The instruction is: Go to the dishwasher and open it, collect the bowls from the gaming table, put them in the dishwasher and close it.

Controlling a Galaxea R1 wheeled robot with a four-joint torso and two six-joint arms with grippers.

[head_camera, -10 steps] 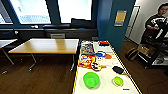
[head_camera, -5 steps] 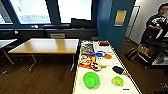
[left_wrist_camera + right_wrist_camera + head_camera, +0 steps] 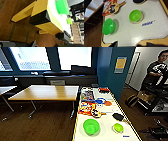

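Neither bowl shifted since earlier frames, large bowl (image 3: 91, 126) beside small bowl (image 3: 118, 127) on gaming table (image 3: 105, 133), apart, pincers' state cannot be told.

Larger bowl (image 3: 91, 126) and smaller bowl (image 3: 118, 127): bright lime green. Gaming table (image 3: 107, 134): white top with fine dotted pattern, yellow edge, blue lettering (image 3: 147, 23), red ring (image 3: 140, 20) around the smaller bowl. Neighbouring table (image 3: 47, 92): light wood top. Floor (image 3: 37, 127): dark brown. Wall (image 3: 110, 69): deep blue.
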